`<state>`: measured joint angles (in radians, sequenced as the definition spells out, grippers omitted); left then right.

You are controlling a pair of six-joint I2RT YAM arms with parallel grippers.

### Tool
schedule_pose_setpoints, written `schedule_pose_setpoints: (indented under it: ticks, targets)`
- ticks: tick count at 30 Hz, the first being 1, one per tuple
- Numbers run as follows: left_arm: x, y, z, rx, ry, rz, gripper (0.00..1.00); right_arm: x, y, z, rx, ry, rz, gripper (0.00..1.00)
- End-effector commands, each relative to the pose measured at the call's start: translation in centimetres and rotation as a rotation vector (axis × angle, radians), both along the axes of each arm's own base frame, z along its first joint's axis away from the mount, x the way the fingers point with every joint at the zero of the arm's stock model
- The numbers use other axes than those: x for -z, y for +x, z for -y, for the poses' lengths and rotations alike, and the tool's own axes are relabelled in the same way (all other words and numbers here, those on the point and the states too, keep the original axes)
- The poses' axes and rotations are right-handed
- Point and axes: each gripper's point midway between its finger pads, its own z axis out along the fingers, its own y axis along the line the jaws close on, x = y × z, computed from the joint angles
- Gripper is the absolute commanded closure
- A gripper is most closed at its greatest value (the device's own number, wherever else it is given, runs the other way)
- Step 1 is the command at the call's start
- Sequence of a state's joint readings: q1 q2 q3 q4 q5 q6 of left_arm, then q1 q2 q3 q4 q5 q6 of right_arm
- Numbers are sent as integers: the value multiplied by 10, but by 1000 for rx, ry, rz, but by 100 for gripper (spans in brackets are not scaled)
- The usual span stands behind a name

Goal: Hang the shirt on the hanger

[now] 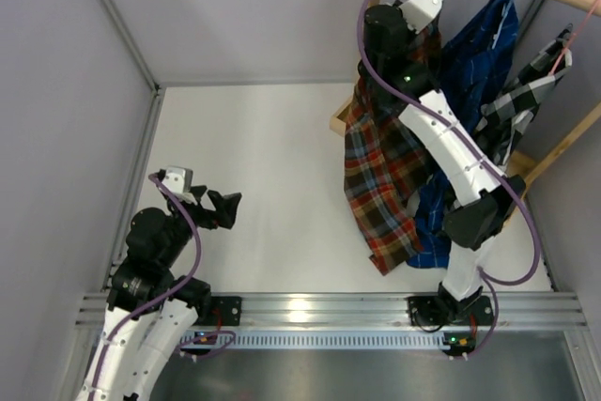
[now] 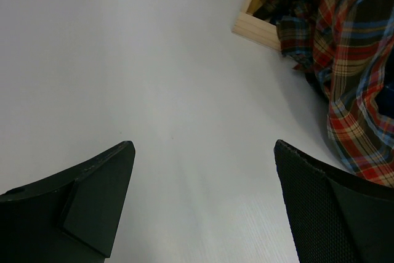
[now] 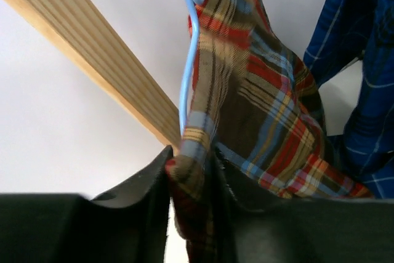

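While shirt (image 1: 380, 176) hangs under rail (image 3: 92, 47), right gripper (image 3: 191, 167) jaws clamp plaid cloth beside hanger (image 3: 188, 60) wire, probably to settle shoulder onto it. Left gripper (image 2: 204, 147) well above table (image 2: 154, 60), jaws wide, empty, well apart from shirt.

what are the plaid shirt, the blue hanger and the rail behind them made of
The shirt: soft woven cloth, matte, likely cotton flannel; it folds and drapes limply. The hanger: thin light-blue wire, smooth and slightly glossy, perhaps coated metal or plastic. The rail: bare pale wood, with visible straight grain.
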<state>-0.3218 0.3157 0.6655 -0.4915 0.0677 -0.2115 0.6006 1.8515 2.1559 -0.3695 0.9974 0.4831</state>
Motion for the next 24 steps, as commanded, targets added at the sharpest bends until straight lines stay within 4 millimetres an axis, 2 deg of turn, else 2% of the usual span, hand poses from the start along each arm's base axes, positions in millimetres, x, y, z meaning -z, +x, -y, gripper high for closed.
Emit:
schedule_pose_setpoints:
  ticks: [1,2,3,4,5,6,7,8,9,11,12,14,15,16,17,18,19,20,21,22,23,24]
  targets:
    - [-12,7,-26,-156,-14,38,2,-30,-19,5,-46,90,84,67]
    - [-12,6,-26,-159,-14,40,2,-30,-22,4,-62,77,77,44]
    - [-11,6,-27,-161,-15,36,2,-40,-33,11,-71,87,94,39]
    - [-11,6,-26,-158,-15,36,2,-29,-35,9,-94,68,68,37]
    - [-11,7,-26,-159,-13,35,2,-28,-40,12,-105,60,63,35]
    - [-10,7,-26,-161,-13,32,2,-42,-55,22,-116,73,91,34]
    - [-10,7,-27,-164,-14,33,2,-29,-58,19,-159,45,62,33]
    - [-11,7,-28,-169,-14,33,2,-29,-63,20,-185,34,60,28]
    - [-10,7,-28,-172,-13,32,2,-42,-78,21,-243,32,84,22]
    - [-10,8,-31,-190,-15,30,2,-31,-89,19,-318,-63,42,1]
    - [-11,8,-32,-198,-17,30,2,-33,-105,17,-392,-99,26,1]
    - [-10,9,-37,-227,-18,24,2,-18,-120,16,-476,-201,-28,0]
    - [-10,9,-39,-238,-19,25,2,-17,-140,18,-543,-231,-42,0]
    - [-11,9,-40,-247,-22,26,2,-2,-147,19,-572,-268,-79,1]
    - [-11,9,-43,-261,-23,26,2,4,-156,20,-603,-284,-88,1]
    - [-12,9,-47,-283,-24,30,2,-2,-178,26,-643,-286,-56,1]
    - [-12,8,-49,-295,-21,28,2,26,-185,29,-664,-329,-119,1]
    - [-12,8,-53,-315,-21,29,2,36,-193,34,-671,-344,-132,0]
    - [-11,8,-62,-364,-18,28,2,50,-210,47,-662,-347,-136,1]
    - [-10,8,-67,-395,-14,22,2,57,-219,54,-660,-352,-135,1]
    - [-8,7,-72,-427,-17,10,2,53,-236,66,-655,-341,-91,1]
    - [-7,7,-80,-473,-14,9,2,59,-242,71,-647,-341,-90,1]
